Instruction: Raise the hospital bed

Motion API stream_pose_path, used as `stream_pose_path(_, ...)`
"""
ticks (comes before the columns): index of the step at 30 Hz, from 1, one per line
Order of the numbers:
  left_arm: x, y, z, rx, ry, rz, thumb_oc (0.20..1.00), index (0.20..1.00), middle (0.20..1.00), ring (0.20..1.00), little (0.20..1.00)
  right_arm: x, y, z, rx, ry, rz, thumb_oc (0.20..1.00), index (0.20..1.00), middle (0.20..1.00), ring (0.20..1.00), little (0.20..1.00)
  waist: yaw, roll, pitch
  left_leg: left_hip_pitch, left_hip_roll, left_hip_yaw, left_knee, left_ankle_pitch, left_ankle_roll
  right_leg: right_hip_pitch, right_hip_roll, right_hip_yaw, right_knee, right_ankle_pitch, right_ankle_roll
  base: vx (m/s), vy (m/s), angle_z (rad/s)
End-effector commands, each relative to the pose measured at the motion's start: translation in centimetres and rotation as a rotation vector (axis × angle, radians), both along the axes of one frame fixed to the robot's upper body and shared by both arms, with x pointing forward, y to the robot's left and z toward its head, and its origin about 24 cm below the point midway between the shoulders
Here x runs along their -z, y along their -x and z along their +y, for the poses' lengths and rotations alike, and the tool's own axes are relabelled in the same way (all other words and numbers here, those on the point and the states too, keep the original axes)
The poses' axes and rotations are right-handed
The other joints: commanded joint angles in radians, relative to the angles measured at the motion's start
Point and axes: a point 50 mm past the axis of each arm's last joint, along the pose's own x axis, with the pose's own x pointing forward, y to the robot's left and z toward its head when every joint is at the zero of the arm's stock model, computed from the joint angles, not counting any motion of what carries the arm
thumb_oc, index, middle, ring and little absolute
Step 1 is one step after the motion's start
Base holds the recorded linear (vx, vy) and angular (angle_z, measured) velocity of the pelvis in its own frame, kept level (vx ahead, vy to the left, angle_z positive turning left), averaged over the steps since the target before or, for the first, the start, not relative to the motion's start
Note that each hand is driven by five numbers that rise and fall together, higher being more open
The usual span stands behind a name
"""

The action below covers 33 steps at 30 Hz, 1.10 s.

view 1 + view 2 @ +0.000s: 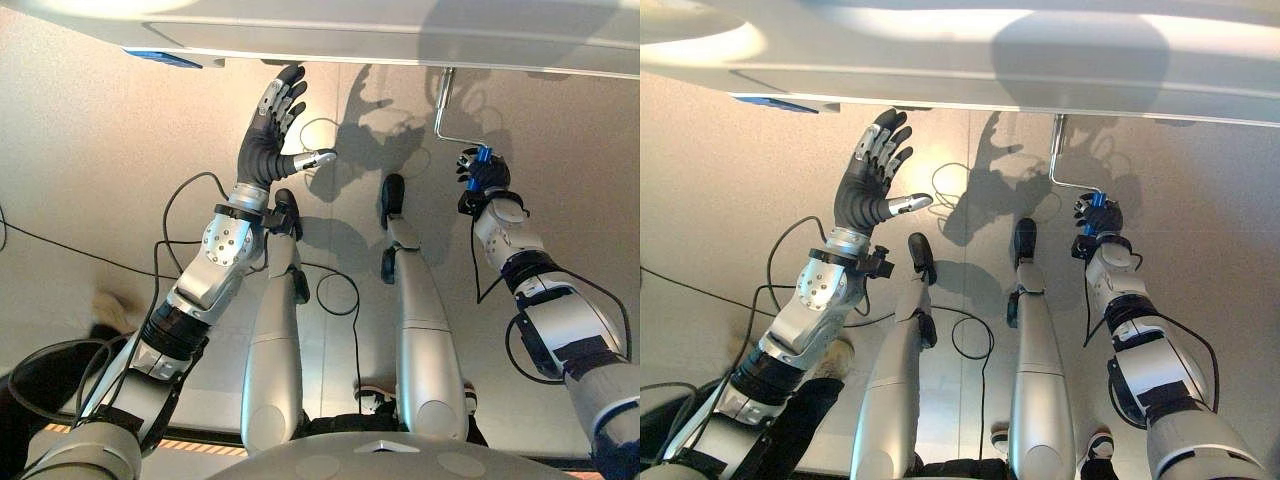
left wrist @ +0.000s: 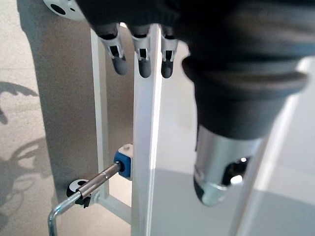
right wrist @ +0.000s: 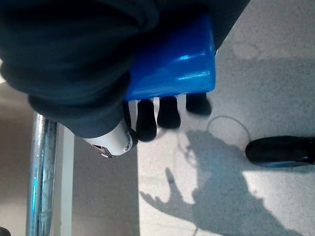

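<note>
Right hand [image 1: 484,172] is at the far right of the scene, fingers and thumb curled round the blue crank grip [image 3: 172,64]; the right wrist view shows the dark fingertips wrapped under the blue sleeve. The grip sits at the near end of the chrome crank handle [image 1: 447,118], a bent rod that runs left from the hand, turns, and goes up to the underside of the white hospital bed frame [image 1: 400,40] at the far edge of the scene. In the left wrist view the crank shaft [image 2: 96,182] enters the white frame through a blue-and-white bushing [image 2: 123,161].

Left hand [image 1: 275,125] is raised at centre-left, fingers straight and spread, thumb out to the right, holding nothing. It hangs near the bed's lower rail, apparently clear of it.

Step in hand, by my reading: crank is grasped, so this is the turning phase. Height of the bed cannot be judged from these views, so progress is unknown.

Next move calls for sweeping the grip in a circle about the shaft axis while keeping the wrap firm.

Clearances: the bed's edge lies just far of the crank, so the far part of the sweep is tight. Open bare floor [image 1: 90,150] lies right of and near the hand. The left hand stands well apart from the crank.
</note>
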Motion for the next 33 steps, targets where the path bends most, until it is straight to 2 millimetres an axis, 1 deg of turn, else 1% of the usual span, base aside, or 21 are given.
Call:
stream_pose_path(1, -2.4, 1.9, -0.3, 0.079, 0.031, -0.147, 1.000, 1.000, 1.000, 1.000, 1.000, 0.4, -0.1, 0.0, 0.025, -0.056, 0.032, 0.200, 0.200, 0.200, 0.200, 0.200, 0.023, -0.037, -0.012, -0.008, -0.036, -0.027, 0.116, -0.120, 0.018, 0.081, 0.001, -0.032, -0.155, 0.051, 0.087, 0.00, -0.050, 0.02)
stream_pose_path(2, -2.4, 1.9, -0.3, 0.078, 0.031, -0.146, 1.000, 1.000, 1.000, 1.000, 1.000, 0.8, 0.1, 0.2, 0.023, -0.064, 0.039, 0.200, 0.200, 0.200, 0.200, 0.200, 0.023, -0.040, -0.012, -0.004, -0.035, -0.028, 0.114, -0.120, 0.018, 0.084, 0.001, -0.033, -0.156, 0.050, 0.088, 0.02, -0.129, 0.06)
stream_pose_path(5, -3.5, 2.0, 0.3, 0.089, 0.054, -0.183, 1.000, 1.000, 1.000, 1.000, 1.000, 1.9, -0.1, 2.8, -0.019, -0.138, 0.044, 0.200, 0.200, 0.200, 0.200, 0.200, 0.033, -0.063, -0.012, 0.020, -0.034, -0.026, 0.102, -0.120, 0.019, 0.100, 0.004, -0.028, -0.165, 0.053, 0.086, 0.01, -0.124, 0.08)
stream_pose_path(6, -3.5, 2.0, 0.3, 0.088, 0.054, -0.183, 1.000, 1.000, 1.000, 1.000, 1.000, 1.9, -0.1, 2.8, -0.019, -0.138, 0.044, 0.200, 0.200, 0.200, 0.200, 0.200, 0.033, -0.064, -0.012, 0.021, -0.034, -0.025, 0.102, -0.120, 0.019, 0.100, 0.004, -0.028, -0.165, 0.053, 0.086, 0.00, -0.067, 0.08)
stream_pose_path(8, -4.1, 1.8, 0.3, 0.111, 0.081, -0.191, 1.000, 1.000, 1.000, 1.000, 1.000, 2.4, -0.3, 4.2, -0.052, -0.153, 0.068, 0.200, 0.200, 0.200, 0.200, 0.200, 0.047, -0.076, -0.012, 0.020, -0.036, -0.027, 0.102, -0.121, 0.019, 0.101, 0.004, -0.026, -0.168, 0.058, 0.087, 0.00, -0.068, 0.02)
stream_pose_path(10, -4.1, 1.9, 0.1, 0.122, 0.094, -0.189, 1.000, 1.000, 1.000, 1.000, 1.000, 2.6, -0.2, 4.2, -0.058, -0.143, 0.075, 0.200, 0.200, 0.200, 0.200, 0.200, 0.052, -0.078, -0.012, 0.016, -0.037, -0.029, 0.103, -0.120, 0.020, 0.099, 0.003, -0.028, -0.168, 0.059, 0.086, 0.00, -0.018, 0.00)
stream_pose_path(12, -3.7, 1.7, -0.8, 0.135, 0.089, -0.170, 1.000, 1.000, 1.000, 1.000, 1.000, 2.7, 0.1, 3.1, -0.061, -0.046, 0.103, 0.200, 0.200, 0.200, 0.200, 0.200, 0.059, -0.081, -0.012, 0.000, -0.040, -0.040, 0.110, -0.118, 0.022, 0.094, 0.001, -0.040, -0.168, 0.060, 0.086, 0.00, 0.017, 0.01)
stream_pose_path(14, -3.5, 1.8, -1.1, 0.133, 0.072, -0.172, 1.000, 1.000, 1.000, 1.000, 1.000, 2.4, 0.0, 2.6, -0.072, 0.036, 0.112, 0.200, 0.200, 0.200, 0.200, 0.200, 0.060, -0.077, -0.012, -0.010, -0.041, -0.047, 0.111, -0.116, 0.023, 0.088, -0.001, -0.047, -0.167, 0.061, 0.085, 0.00, 0.002, 0.02)
stream_pose_path(18, -3.7, 2.0, -0.9, 0.124, 0.061, -0.186, 1.000, 1.000, 1.000, 1.000, 1.000, 1.8, -0.2, 2.7, -0.070, 0.039, 0.090, 0.200, 0.200, 0.200, 0.200, 0.200, 0.060, -0.071, -0.012, -0.013, -0.041, -0.052, 0.106, -0.114, 0.023, 0.085, -0.002, -0.051, -0.168, 0.060, 0.086, 0.00, 0.008, 0.05)
stream_pose_path(20, -4.0, 2.1, -0.3, 0.106, 0.062, -0.197, 1.000, 1.000, 1.000, 1.000, 1.000, 0.5, -0.6, 4.1, -0.122, 0.017, 0.012, 0.200, 0.200, 0.200, 0.200, 0.200, 0.058, -0.074, -0.012, -0.012, -0.043, -0.051, 0.101, -0.110, 0.020, 0.087, 0.000, -0.049, -0.172, 0.062, 0.087, 0.00, 0.009, 0.02)
stream_pose_path(21, -4.0, 2.1, -0.3, 0.106, 0.062, -0.196, 1.000, 1.000, 1.000, 1.000, 1.000, 0.5, -0.6, 4.1, -0.122, 0.017, 0.013, 0.200, 0.200, 0.200, 0.200, 0.200, 0.058, -0.074, -0.012, -0.012, -0.043, -0.051, 0.101, -0.110, 0.020, 0.087, 0.000, -0.049, -0.172, 0.062, 0.087, 0.00, 0.000, 0.00)
stream_pose_path(22, -3.9, 2.1, 0.1, 0.090, 0.064, -0.197, 1.000, 1.000, 1.000, 1.000, 1.000, -0.6, -0.4, 5.6, -0.181, -0.041, -0.087, 0.200, 0.200, 0.200, 0.200, 0.200, 0.052, -0.084, -0.012, -0.006, -0.041, -0.049, 0.101, -0.111, 0.019, 0.092, 0.000, -0.049, -0.174, 0.063, 0.088, 0.00, 0.000, 0.00)
stream_pose_path(23, -3.9, 2.1, 0.1, 0.090, 0.064, -0.197, 1.000, 1.000, 1.000, 1.000, 1.000, -0.6, -0.4, 5.6, -0.181, -0.041, -0.087, 0.200, 0.200, 0.200, 0.200, 0.200, 0.052, -0.084, -0.012, -0.005, -0.041, -0.049, 0.101, -0.112, 0.019, 0.092, -0.001, -0.049, -0.174, 0.063, 0.088, 0.00, 0.000, 0.00)
stream_pose_path(24, -3.9, 2.2, 0.4, 0.077, 0.068, -0.199, 1.000, 1.000, 1.000, 1.000, 1.000, -1.3, 0.0, 6.5, -0.219, -0.084, -0.152, 0.200, 0.200, 0.200, 0.200, 0.200, 0.048, -0.089, -0.012, -0.005, -0.041, -0.048, 0.102, -0.111, 0.019, 0.094, -0.001, -0.049, -0.177, 0.063, 0.089, 0.00, 0.000, 0.00)
stream_pose_path(25, -3.9, 2.4, 1.0, 0.056, 0.071, -0.206, 1.000, 1.000, 1.000, 1.000, 1.000, -1.9, 1.2, 7.1, -0.278, -0.118, -0.238, 0.200, 0.200, 0.200, 0.200, 0.200, 0.039, -0.099, -0.012, -0.003, -0.041, -0.048, 0.103, -0.112, 0.019, 0.098, -0.003, -0.048, -0.179, 0.065, 0.092, 0.00, 0.000, 0.00)
stream_pose_path(26, -3.9, 2.4, 1.0, 0.056, 0.071, -0.205, 1.000, 1.000, 1.000, 1.000, 1.000, -1.8, 1.2, 7.1, -0.278, -0.118, -0.237, 0.200, 0.200, 0.200, 0.200, 0.200, 0.039, -0.099, -0.012, -0.002, -0.041, -0.048, 0.102, -0.112, 0.019, 0.099, -0.003, -0.048, -0.180, 0.065, 0.092, 0.00, 0.000, 0.00)
stream_pose_path(27, -3.8, 2.5, 1.6, 0.039, 0.074, -0.204, 1.000, 1.000, 1.000, 1.000, 1.000, -2.7, 2.7, 7.5, -0.343, -0.141, -0.328, 0.200, 0.200, 0.200, 0.200, 0.200, 0.030, -0.106, -0.012, -0.003, -0.041, -0.050, 0.103, -0.111, 0.019, 0.102, -0.004, -0.050, -0.182, 0.067, 0.093, 0.00, 0.000, 0.00)
stream_pose_path(29, -3.9, 2.7, 2.0, 0.028, 0.072, -0.216, 1.000, 1.000, 1.000, 1.000, 1.000, -3.6, 4.1, 7.8, -0.408, -0.179, -0.406, 0.200, 0.200, 0.200, 0.200, 0.200, 0.026, -0.107, -0.012, -0.003, -0.043, -0.055, 0.103, -0.107, 0.018, 0.104, -0.007, -0.051, -0.183, 0.069, 0.095, 0.00, 0.000, 0.00)
stream_pose_path(30, -3.9, 2.7, 2.0, 0.029, 0.072, -0.216, 1.000, 1.000, 1.000, 1.000, 1.000, -3.6, 4.1, 7.8, -0.407, -0.179, -0.405, 0.200, 0.200, 0.200, 0.200, 0.200, 0.026, -0.107, -0.012, -0.003, -0.043, -0.055, 0.103, -0.107, 0.018, 0.105, -0.007, -0.051, -0.183, 0.068, 0.095, 0.00, 0.000, 0.00)
stream_pose_path(32, -4.1, 3.1, 2.3, 0.025, 0.052, -0.234, 1.000, 1.000, 1.000, 1.000, 1.000, -4.4, 5.7, 8.2, -0.507, -0.182, -0.460, 0.200, 0.200, 0.200, 0.200, 0.200, 0.025, -0.111, -0.012, -0.006, -0.044, -0.059, 0.105, -0.107, 0.017, 0.109, -0.012, -0.057, -0.187, 0.072, 0.097, -0.01, 0.003, 0.02)
stream_pose_path(33, -4.1, 3.1, 2.3, 0.025, 0.052, -0.234, 1.000, 1.000, 1.000, 1.000, 1.000, -4.4, 5.7, 8.2, -0.507, -0.182, -0.459, 0.200, 0.200, 0.200, 0.200, 0.200, 0.025, -0.110, -0.012, -0.006, -0.044, -0.059, 0.105, -0.107, 0.017, 0.109, -0.012, -0.058, -0.187, 0.072, 0.097, 0.00, 0.000, 0.00)
